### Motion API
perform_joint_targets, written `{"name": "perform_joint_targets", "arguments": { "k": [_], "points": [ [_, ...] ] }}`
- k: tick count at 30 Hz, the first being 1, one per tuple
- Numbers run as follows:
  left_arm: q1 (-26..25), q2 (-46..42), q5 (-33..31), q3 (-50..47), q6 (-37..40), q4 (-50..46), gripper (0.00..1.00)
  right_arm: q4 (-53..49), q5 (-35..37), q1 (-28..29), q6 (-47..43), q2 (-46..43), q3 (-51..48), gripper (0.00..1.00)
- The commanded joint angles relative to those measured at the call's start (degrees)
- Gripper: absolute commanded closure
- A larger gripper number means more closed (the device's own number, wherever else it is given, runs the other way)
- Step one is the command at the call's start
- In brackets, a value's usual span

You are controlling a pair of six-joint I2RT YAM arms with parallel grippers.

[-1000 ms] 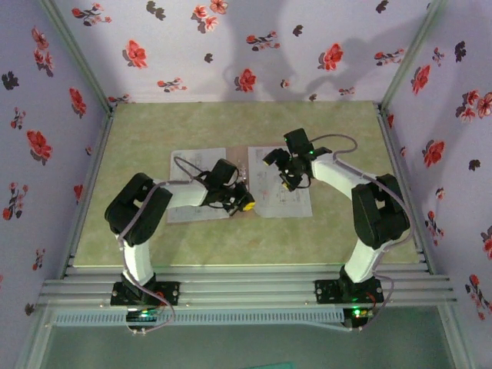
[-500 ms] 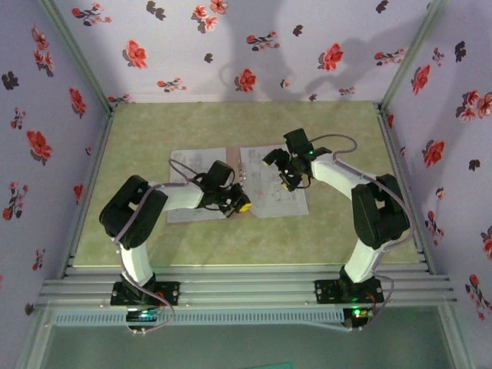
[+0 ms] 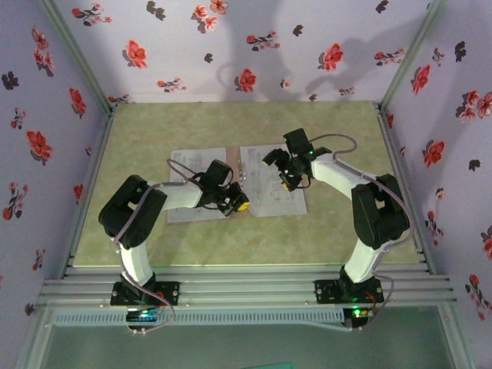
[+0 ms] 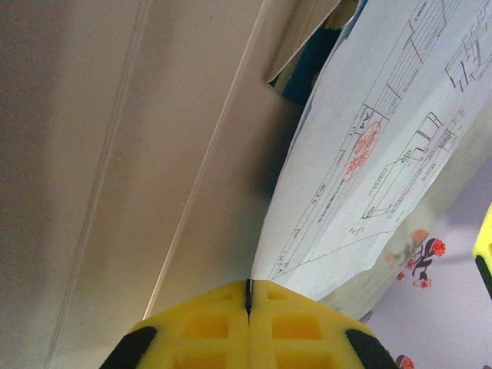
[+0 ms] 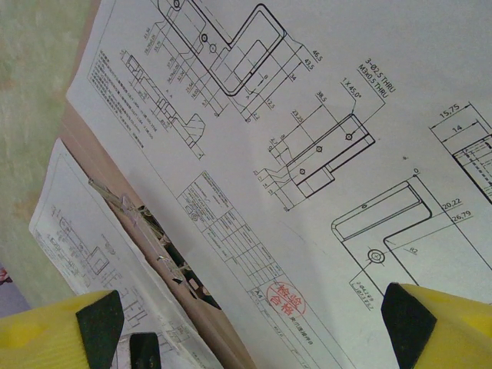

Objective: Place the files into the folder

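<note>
Where the files (image 5: 307,115) cover most of the folder (image 4: 115,154), the left fingers (image 4: 200,327) pinch one sheet's corner; right fingers (image 5: 46,330) hang released.

Two printed white sheets in all: left sheet (image 3: 196,156), right sheet (image 3: 269,201). One tan folder (image 4: 115,154), one blue sheet (image 4: 311,65). Two claws: left claw (image 3: 240,204), right claw (image 3: 286,178)

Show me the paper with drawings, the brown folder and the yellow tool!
Printed sheet (image 5: 307,115): right wrist view, its drawn middle.
Brown folder (image 4: 138,154): left wrist view, its flat cover.
Left tool (image 4: 248,296): left wrist view, between its shut tips.
</note>
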Motion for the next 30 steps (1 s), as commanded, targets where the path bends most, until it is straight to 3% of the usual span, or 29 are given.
{"name": "perform_joint_targets", "arguments": {
  "k": [1, 30],
  "points": [
    [0.6, 0.0, -0.7, 1.1, 0.3, -0.1, 1.0, -0.6, 0.1, 0.3, -1.1, 0.1, 1.4, 0.1],
    [0.6, -0.1, -1.6, -0.1, 0.2, -0.3, 1.0, -1.1, 0.4, 0.4, -1.4, -0.3, 1.1, 0.1]
  ]
}}
